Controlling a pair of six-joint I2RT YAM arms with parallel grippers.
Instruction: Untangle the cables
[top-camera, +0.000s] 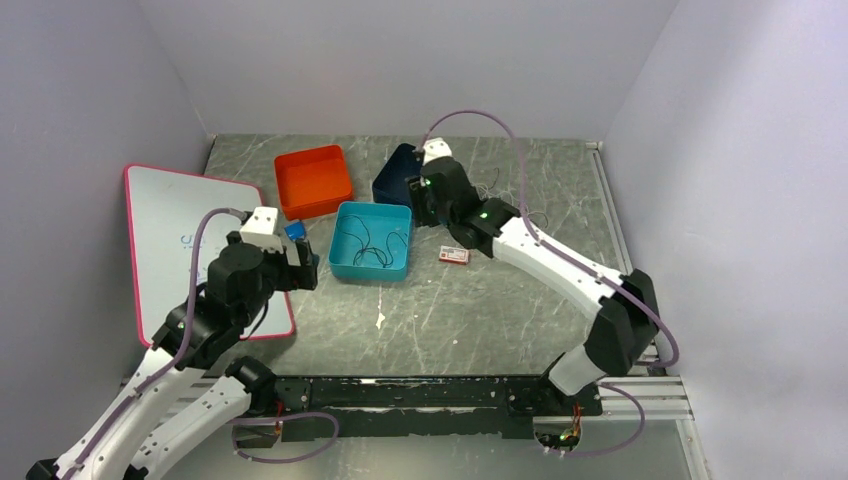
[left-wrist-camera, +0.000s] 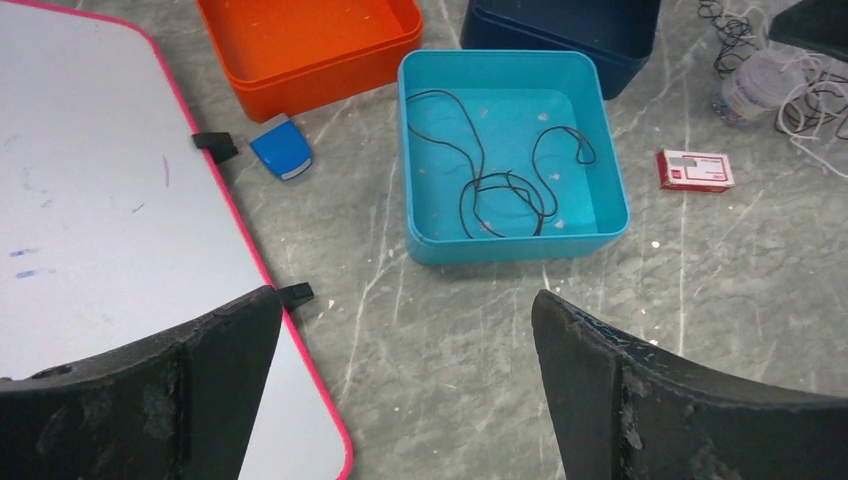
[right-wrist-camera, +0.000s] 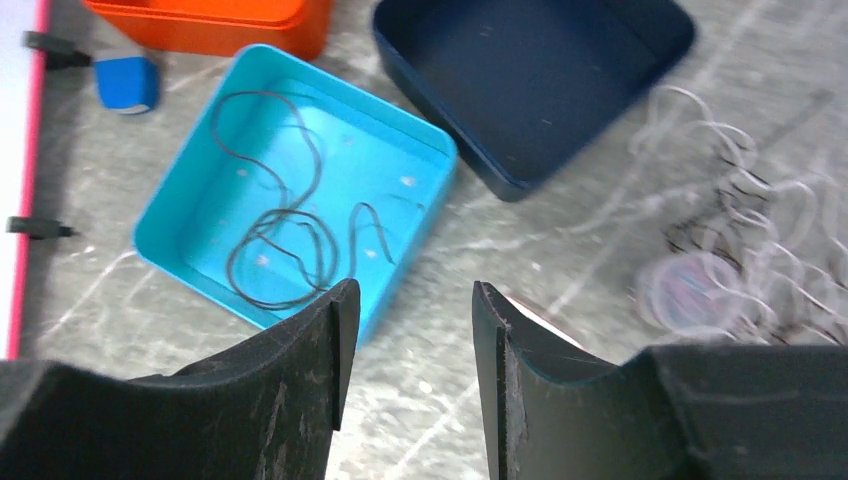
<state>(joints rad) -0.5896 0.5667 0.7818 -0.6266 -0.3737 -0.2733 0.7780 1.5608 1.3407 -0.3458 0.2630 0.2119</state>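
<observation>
Grey marbled table (top-camera: 450, 310) (lilac walls (top-camera: 400, 60) around); left end effector (left-wrist-camera: 405, 310) gapes empty, right end effector (right-wrist-camera: 413, 300) part-open, empty.

A pink-rimmed whiteboard (top-camera: 170, 230) lies at the left edge of the grey marbled table (top-camera: 450, 320), a blue eraser (left-wrist-camera: 281, 147) just beside it. Near the far edge sit an orange tray (top-camera: 313, 180) and a navy tray (top-camera: 395, 178), with a teal tray (left-wrist-camera: 500, 60) in front of them and a red-and-white box (top-camera: 454, 255) to its right.
</observation>
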